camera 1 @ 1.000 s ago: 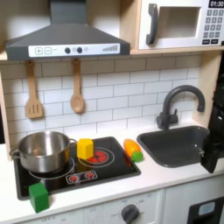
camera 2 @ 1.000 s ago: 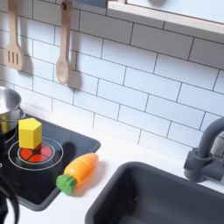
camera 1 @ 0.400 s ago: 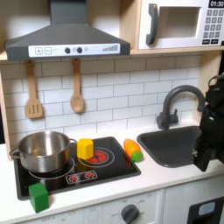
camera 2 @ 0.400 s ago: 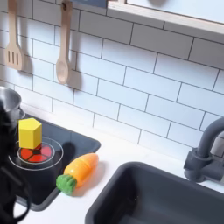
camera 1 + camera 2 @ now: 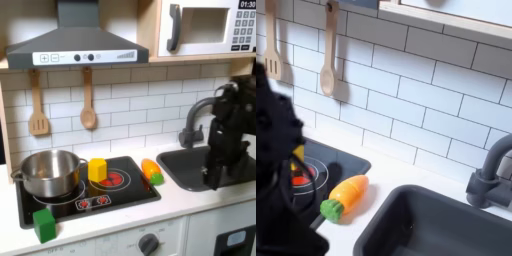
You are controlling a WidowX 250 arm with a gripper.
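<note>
Gripper (image 5: 217, 178) hanging over the sink (image 5: 190, 170) in the first exterior view, finger spacing not discernible, holding nothing visible; toy carrot (image 5: 152, 171) at its 9 o'clock, lying on the counter beside the stove's (image 5: 120, 195) right edge. Farther toward 9 o'clock: yellow block (image 5: 97, 169), then pot (image 5: 50, 172).

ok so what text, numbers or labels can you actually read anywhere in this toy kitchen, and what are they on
Microwave display, top right corner in the first exterior view: light digits, reading 01:30.
Microwave keypad: a grid of buttons, their marks too small to read.
Range hood control panel: small symbols and a striped mark, none legible.
Stove top front edge: red and white burner marks, no words to read.
Second exterior view: no text or numbers.
</note>
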